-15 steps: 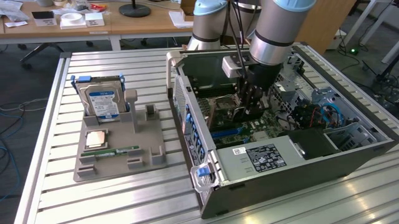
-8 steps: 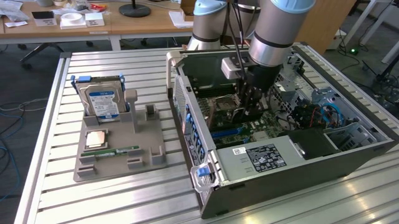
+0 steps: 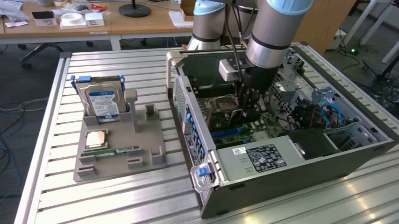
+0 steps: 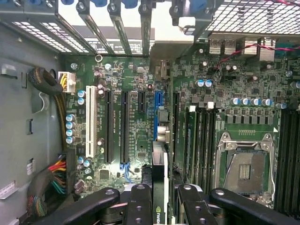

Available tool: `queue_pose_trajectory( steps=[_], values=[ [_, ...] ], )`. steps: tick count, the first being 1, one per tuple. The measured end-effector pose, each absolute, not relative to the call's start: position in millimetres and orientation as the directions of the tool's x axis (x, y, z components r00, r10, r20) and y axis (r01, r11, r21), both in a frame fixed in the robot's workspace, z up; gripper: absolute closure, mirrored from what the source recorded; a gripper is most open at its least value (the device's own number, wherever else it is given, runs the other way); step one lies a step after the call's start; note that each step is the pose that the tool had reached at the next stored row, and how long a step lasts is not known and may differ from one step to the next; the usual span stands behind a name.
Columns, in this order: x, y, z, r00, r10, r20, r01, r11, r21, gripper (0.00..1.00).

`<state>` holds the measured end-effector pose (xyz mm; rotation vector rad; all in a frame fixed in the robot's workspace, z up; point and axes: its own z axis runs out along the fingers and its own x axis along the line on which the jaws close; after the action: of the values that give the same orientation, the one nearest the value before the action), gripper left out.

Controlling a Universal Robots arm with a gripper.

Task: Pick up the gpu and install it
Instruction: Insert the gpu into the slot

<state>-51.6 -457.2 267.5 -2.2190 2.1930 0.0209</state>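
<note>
Seen edge-on, the graphics card (image 4: 160,187) is clamped between the black fingers (image 4: 139,206), which are closed on its two faces as it hangs inside the open computer case (image 3: 299,163). The pick-up half of the job looks done: the card is off the grey tray (image 3: 112,161), where a hard drive (image 3: 103,102), a processor chip (image 3: 95,138) and a memory stick (image 3: 111,151) rest on the slatted metal table (image 3: 124,200). The installing half appears unfinished. In the wrist view the card lines up with the blue slot (image 4: 158,110) on the motherboard (image 4: 126,79), but whether its lower edge has entered that slot cannot be told, and the grip has not been let go. The arm (image 3: 269,42) reaches in from the top of the exterior view, its silver forearm nearly upright and its wrist pointing straight down through the case's open side, over the middle of the board. The case lies on its side, close beside the tray at the exterior view's left.
</note>
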Motion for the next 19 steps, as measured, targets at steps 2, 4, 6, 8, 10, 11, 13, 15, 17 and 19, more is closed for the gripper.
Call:
queue_pose_trajectory(
  steps=[2, 4, 6, 8, 10, 11, 13, 15, 17, 19],
  values=[
    [-51.8, -457.3, 266.0, 0.012, -1.0, -0.025, -1.0, -0.012, -0.006, 0.74],
    [-52.5, -457.5, 264.7, 0.013, -1.0, -0.025, -1.0, -0.013, -0.006, 0.74],
    [-53.1, -457.7, 264.0, 0.014, -1.0, -0.025, -1.0, -0.014, -0.006, 0.74],
    [-53.7, -458.0, 263.7, 0.015, -1.0, -0.025, -1.0, -0.014, -0.006, 0.74],
    [-54.5, -458.4, 263.5, 0.015, -1.0, -0.025, -1.0, -0.015, -0.006, 0.74],
    [-55.1, -458.5, 263.4, 0.015, -1.0, -0.025, -1.0, -0.015, -0.006, 0.74],
    [-56.8, -458.7, 263.2, 0.016, -1.0, -0.025, -1.0, -0.016, -0.006, 0.74],
    [-57.8, -458.9, 262.9, 0.016, -1.0, -0.025, -1.0, -0.016, -0.006, 0.74],
    [-58.2, -459.5, 262.6, 0.017, -1.0, -0.025, -1.0, -0.017, -0.006, 0.74],
    [-58.8, -459.9, 262.1, 0.018, -1.0, -0.025, -1.0, -0.017, -0.006, 0.74]
  ],
)
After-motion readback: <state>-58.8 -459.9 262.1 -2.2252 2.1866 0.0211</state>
